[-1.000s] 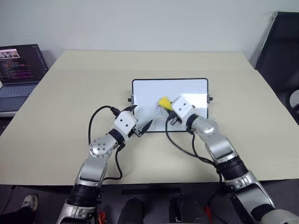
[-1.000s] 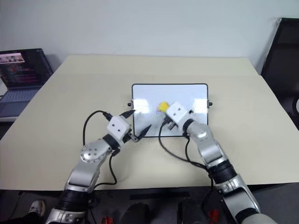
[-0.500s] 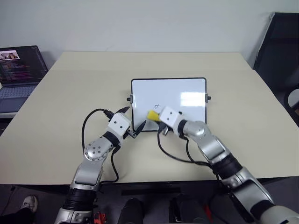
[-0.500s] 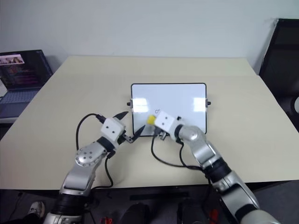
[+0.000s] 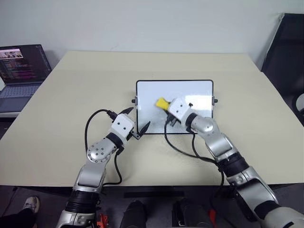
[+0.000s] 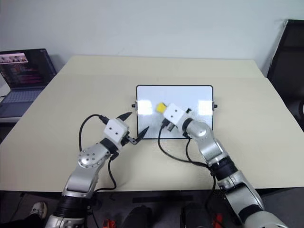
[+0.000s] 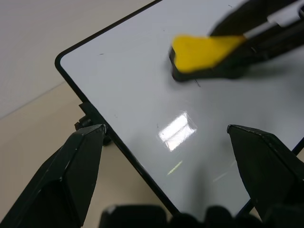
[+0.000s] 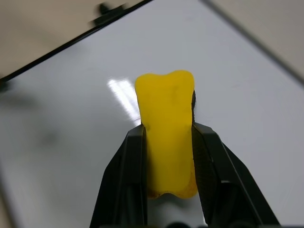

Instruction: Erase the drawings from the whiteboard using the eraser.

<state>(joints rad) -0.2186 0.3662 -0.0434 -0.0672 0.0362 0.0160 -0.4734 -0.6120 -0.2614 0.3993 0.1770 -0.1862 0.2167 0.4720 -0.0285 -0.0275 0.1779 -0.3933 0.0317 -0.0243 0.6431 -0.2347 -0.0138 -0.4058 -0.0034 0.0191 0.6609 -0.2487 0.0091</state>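
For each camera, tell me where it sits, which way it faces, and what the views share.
Left eye and right eye views: on the head, facing forward and down at the table; both arms show.
Left wrist view: on the left arm, looking over the whiteboard; the left tool is open.
Right wrist view: on the right arm; the right tool clamps the eraser.
Shared: all four show the whiteboard and the eraser.

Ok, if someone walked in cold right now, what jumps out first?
The yellow eraser, pinched in the right claw and pressed on the whiteboard mid-table. Next, the left claw spread open at the board's near-left corner. A lit laptop sits off the table's far-left edge.
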